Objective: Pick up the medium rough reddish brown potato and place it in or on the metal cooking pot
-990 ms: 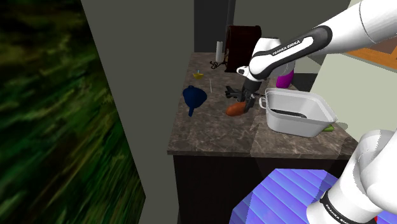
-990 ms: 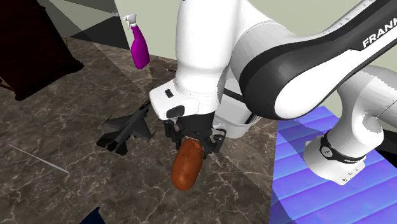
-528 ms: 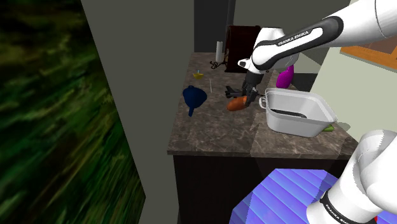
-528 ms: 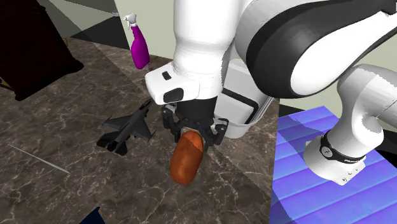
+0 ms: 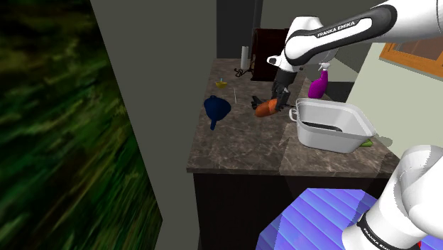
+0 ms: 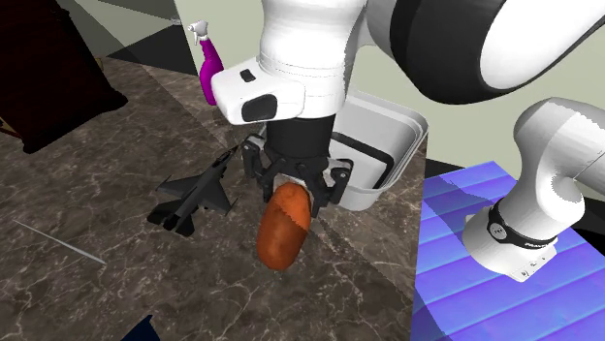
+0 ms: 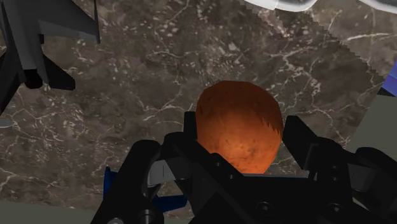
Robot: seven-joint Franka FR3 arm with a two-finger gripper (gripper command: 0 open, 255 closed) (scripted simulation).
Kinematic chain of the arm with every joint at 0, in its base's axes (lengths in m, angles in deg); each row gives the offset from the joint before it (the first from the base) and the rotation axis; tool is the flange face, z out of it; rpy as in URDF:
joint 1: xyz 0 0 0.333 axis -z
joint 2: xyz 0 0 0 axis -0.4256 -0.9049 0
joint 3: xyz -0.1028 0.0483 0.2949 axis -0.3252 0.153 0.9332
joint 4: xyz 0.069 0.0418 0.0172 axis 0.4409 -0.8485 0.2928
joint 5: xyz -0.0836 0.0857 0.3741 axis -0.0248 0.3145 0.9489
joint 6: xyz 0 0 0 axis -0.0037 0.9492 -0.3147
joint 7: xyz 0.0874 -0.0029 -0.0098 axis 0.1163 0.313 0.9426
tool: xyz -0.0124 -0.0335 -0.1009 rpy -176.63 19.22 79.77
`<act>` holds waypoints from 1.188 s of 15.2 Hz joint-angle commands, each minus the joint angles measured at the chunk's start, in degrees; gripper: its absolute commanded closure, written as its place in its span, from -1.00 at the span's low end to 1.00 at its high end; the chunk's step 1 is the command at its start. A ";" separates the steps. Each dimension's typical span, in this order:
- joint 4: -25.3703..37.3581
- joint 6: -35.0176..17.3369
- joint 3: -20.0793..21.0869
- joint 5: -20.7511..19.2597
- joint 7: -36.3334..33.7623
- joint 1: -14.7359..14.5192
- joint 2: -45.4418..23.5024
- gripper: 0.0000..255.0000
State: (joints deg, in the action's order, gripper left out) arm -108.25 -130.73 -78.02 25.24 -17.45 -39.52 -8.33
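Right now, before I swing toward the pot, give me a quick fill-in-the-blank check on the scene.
1. The gripper is shut on the reddish brown ____.
2. What it holds is not yet in the pale ____.
3. The funnel on the counter is coloured ____.
4. Beside the gripper, a dark toy ____ lies on the counter.
Missing words: potato; pot; blue; jet.

Reddish-brown potato (image 7: 238,130) (white-veined brown countertop (image 7: 159,83))
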 commanded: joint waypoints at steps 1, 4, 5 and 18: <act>1.32 1.77 0.19 -0.19 -0.29 -0.01 0.48 1.00; 3.11 4.11 0.40 -0.41 -0.60 -0.01 1.07 1.00; 3.73 4.88 0.47 -0.47 -0.69 -0.01 1.24 1.00; 10.53 13.95 0.65 -1.30 -0.71 0.37 3.65 1.00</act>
State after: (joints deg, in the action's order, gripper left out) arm -97.24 -117.16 -77.17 24.30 -18.49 -39.44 -5.58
